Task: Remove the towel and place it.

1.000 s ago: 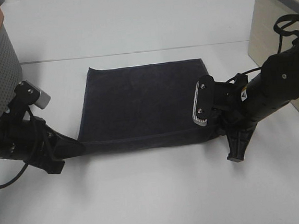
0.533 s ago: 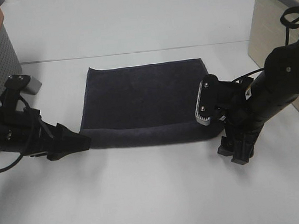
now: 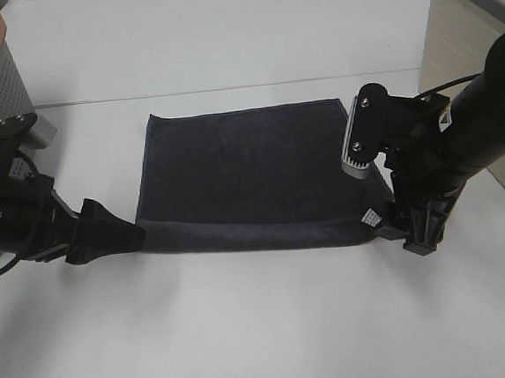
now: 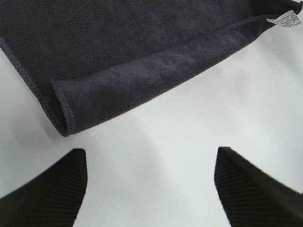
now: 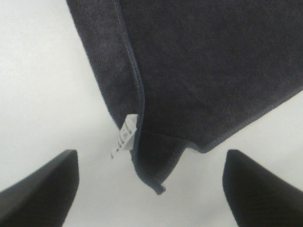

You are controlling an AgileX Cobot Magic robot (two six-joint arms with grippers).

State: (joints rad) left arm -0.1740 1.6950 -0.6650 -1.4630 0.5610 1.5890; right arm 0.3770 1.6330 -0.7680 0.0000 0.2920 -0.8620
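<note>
White tabletop: dark navy square cloth towel lies flat, near edge folded over. Left gripper and right gripper both spread, empty, beside near corners.

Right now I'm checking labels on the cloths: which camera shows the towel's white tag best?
The right wrist view: the white tag is large at the towel corner, between open fingers. The left wrist view cuts it at the frame edge; the exterior high view shows a speck.

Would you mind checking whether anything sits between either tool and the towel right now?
Nothing visible does. Only bare table separates the open left tool and right tool from the towel's near corners.
</note>
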